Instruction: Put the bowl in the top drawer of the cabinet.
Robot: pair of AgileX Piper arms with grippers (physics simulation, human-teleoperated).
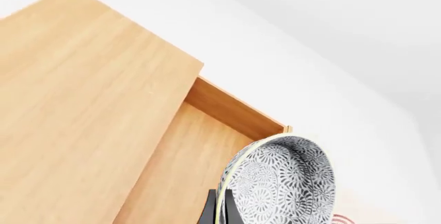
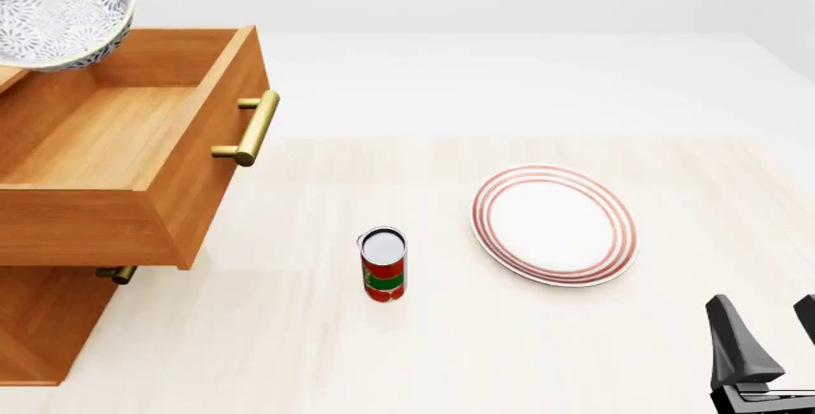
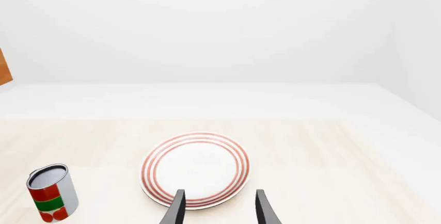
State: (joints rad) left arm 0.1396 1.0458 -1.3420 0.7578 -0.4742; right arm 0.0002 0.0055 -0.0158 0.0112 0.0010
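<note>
The bowl [image 2: 57, 4], white with a dense grey-blue floral pattern, hangs tilted in the air over the far left part of the open top drawer [image 2: 191, 195]. In the left wrist view the bowl [image 1: 289, 182] stands on edge above the drawer floor [image 1: 186, 167], and my left gripper [image 1: 220, 207] is shut on its rim. The left gripper itself is out of the front view. The drawer is pulled far out of the light-brown cabinet [image 2: 38, 328], its brass bar handle [image 2: 255, 128] facing right. My right gripper [image 2: 770, 328] hangs open and empty at the near right, just before the plate.
A white plate [image 2: 554, 225] with red rings lies right of centre, also in the right wrist view [image 3: 195, 170]. A red and green can [image 2: 384, 264] stands upright between the cabinet and the plate. The lower drawer's small brass handle [image 2: 117, 274] shows under the open drawer.
</note>
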